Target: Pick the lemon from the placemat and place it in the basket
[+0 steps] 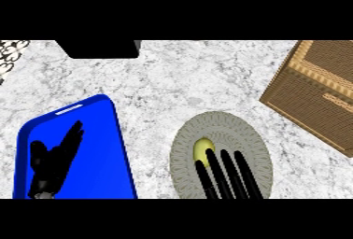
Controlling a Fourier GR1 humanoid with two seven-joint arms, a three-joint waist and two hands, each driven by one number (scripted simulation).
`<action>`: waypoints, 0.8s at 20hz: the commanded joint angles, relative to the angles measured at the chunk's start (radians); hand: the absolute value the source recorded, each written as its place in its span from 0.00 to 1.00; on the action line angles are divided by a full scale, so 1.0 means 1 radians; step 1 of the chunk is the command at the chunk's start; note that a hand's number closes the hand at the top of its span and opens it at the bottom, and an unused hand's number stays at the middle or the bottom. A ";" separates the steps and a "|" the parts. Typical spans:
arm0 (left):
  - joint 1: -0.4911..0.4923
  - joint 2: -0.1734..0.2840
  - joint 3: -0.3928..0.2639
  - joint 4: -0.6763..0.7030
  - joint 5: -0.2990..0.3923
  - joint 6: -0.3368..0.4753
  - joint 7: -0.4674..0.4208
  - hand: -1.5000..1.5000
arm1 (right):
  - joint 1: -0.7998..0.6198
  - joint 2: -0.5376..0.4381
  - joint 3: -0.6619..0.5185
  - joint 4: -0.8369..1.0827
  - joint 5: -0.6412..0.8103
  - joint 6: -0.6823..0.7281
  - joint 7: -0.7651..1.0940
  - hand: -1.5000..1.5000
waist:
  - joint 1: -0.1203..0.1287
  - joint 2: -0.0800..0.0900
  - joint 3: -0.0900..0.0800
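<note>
A small yellow lemon [202, 148] lies near the middle of a round grey woven placemat [228, 126] on the marble counter. My right hand [228, 175] comes in from the lower edge with straight fingers stretched over the placemat, their tips at the lemon's near side and partly covering it. The brown wicker basket [321, 93] stands at the right edge, apart from the placemat. My left hand [52, 161] rests open, fingers up, over a blue tray at the lower left.
The blue tray [103, 140] lies left of the placemat. A black box [100, 48] sits at the counter's far edge, and a patterned object [10, 53] shows at the top left corner.
</note>
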 commanded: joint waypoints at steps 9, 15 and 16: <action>0.028 0.002 0.004 0.057 -0.014 -0.003 0.089 0.50 | -0.081 0.109 -0.044 0.338 0.041 -0.189 -0.020 0.00 | -0.001 0.009 -0.015; 0.050 -0.035 -0.025 0.121 -0.043 -0.007 0.027 0.50 | -0.103 0.081 -0.097 0.469 0.023 -0.310 -0.088 0.00 | -0.004 0.012 -0.015; 0.072 -0.023 -0.013 0.077 -0.026 -0.017 0.040 0.50 | -0.084 0.103 -0.067 0.433 0.042 -0.234 -0.048 0.00 | -0.003 0.008 -0.015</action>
